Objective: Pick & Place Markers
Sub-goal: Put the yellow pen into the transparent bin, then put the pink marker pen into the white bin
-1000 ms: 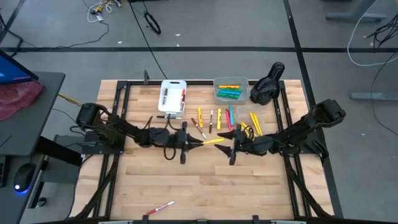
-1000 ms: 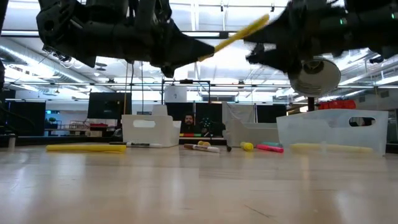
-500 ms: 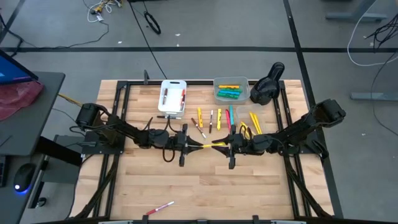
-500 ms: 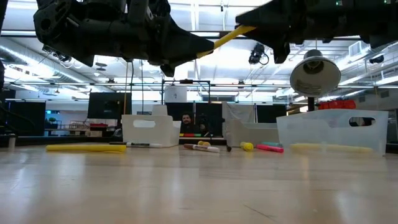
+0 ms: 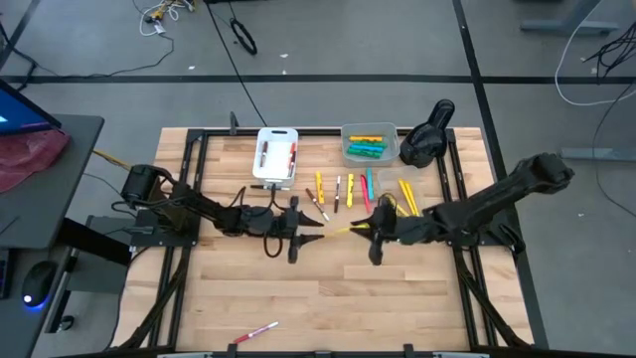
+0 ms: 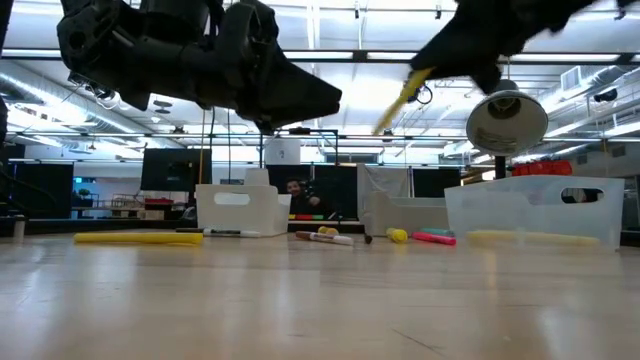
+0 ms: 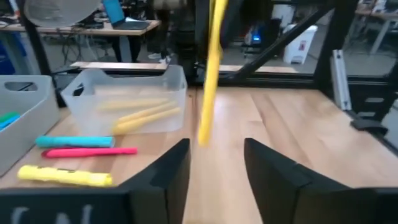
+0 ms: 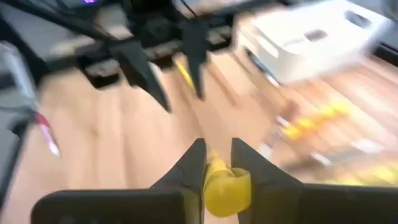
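A yellow marker (image 5: pixel 345 230) hangs in the air over the middle of the table, between my two grippers. My right gripper (image 5: pixel 366 229) is shut on it. My left gripper (image 5: pixel 320 231) stands open just to its left, and the marker's free end (image 7: pixel 203 134) lies ahead of its spread fingers without touching them. Several more markers (image 5: pixel 343 189), yellow, red, green and thin white ones, lie flat on the table behind the grippers. My right gripper pinches the yellow marker's right end (image 8: pixel 221 182) between its two fingers. The marker runs out ahead of the fingers, along them, toward my left gripper. It is lifted clear of the table and tilted, its free end (image 6: pixel 385 125) lower than the held end.
At the back stand a white bin (image 5: pixel 276 154) with a few markers and a grey bin (image 5: pixel 370 142) with green and yellow ones. A clear bin (image 7: pixel 124 102) holds yellow markers. A black lamp-like object (image 5: pixel 427 139) sits at the back right. One red-white marker (image 5: pixel 253 333) lies near the front edge.
The yellow marker has passed from my left gripper to my right. My right gripper shut on its right end, then rose and tipped. My left gripper opened and let go, staying in place. The marker's free end now slants down.
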Available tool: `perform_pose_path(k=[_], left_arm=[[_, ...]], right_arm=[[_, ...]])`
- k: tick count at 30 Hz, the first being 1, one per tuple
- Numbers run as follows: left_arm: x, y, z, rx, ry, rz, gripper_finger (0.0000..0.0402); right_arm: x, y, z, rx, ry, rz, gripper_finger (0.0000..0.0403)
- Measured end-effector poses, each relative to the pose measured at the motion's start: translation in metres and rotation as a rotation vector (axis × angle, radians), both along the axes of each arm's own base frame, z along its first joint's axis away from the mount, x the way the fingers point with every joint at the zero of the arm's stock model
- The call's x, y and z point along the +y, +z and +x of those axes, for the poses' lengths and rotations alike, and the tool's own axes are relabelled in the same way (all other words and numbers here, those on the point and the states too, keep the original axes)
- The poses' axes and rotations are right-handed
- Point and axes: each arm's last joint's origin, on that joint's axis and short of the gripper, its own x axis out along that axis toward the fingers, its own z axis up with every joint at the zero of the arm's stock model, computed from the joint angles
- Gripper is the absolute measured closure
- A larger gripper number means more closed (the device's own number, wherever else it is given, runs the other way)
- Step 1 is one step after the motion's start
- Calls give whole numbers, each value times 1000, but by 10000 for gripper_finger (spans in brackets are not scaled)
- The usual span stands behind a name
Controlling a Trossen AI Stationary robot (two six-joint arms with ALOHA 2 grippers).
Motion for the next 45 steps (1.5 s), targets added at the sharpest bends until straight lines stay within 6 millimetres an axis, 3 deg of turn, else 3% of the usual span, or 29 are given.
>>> perform_pose_path(k=[6, 11, 18, 25, 32, 37, 45], left_arm=[[3, -2, 0, 16, 12, 1, 219], [2, -2, 0, 22, 8, 1, 222], [3, -3, 0, 32, 8, 3, 224], [3, -6, -1, 57, 8, 6, 225], [3, -6, -1, 59, 9, 6, 225], [3, -6, 0, 58, 11, 6, 225], [3, -5, 0, 52, 13, -2, 225]], right_arm=[[-31, 53, -26, 353, -217, 20, 362], [-62, 62, -45, 566, -353, 78, 362], [-101, 42, -50, 721, -346, 240, 362], [-124, 9, -57, 780, -338, 345, 362], [-135, -25, -61, 759, -293, 455, 359], [-139, -36, -63, 796, -299, 458, 352], [-142, -38, -57, 756, -267, 384, 275]])
